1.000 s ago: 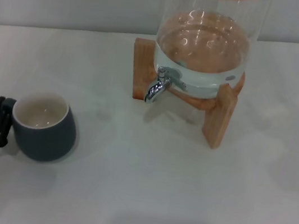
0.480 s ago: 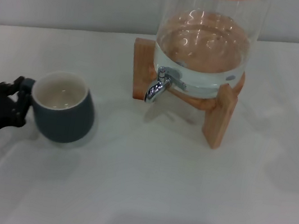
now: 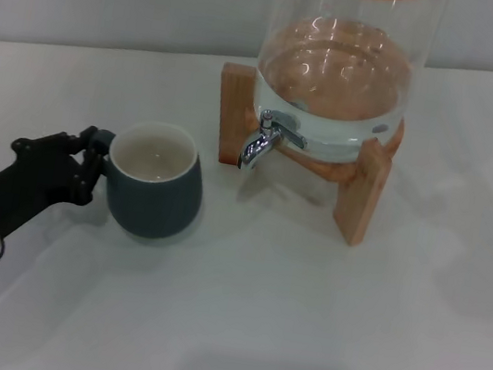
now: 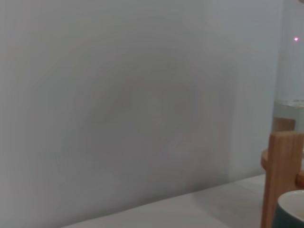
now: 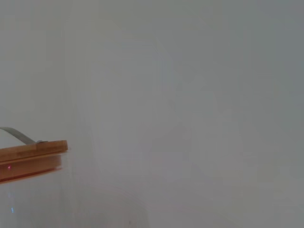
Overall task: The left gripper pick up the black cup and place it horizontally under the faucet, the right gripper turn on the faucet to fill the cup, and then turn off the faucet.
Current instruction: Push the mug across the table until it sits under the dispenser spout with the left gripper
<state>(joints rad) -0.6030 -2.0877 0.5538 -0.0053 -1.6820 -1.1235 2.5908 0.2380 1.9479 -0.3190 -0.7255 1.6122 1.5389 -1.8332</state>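
Left claw (image 3: 90, 165) pinching the cup (image 3: 155, 182) by its handle, upright just above the counter (image 3: 318, 328), left of the faucet (image 3: 261, 142). Carry step; next, bring cup under spout. Right claw unseen.

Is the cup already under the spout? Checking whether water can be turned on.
No, the dark teal cup is left of the faucet, held by the left gripper.

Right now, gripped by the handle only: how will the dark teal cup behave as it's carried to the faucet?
The dark teal cup looks like rigid glazed ceramic, so probably stiff but slick. The left gripper holds just its small handle, off to one side, so it may tilt or swivel. It is squat, wide and looks empty, so likely stable once set under the faucet.
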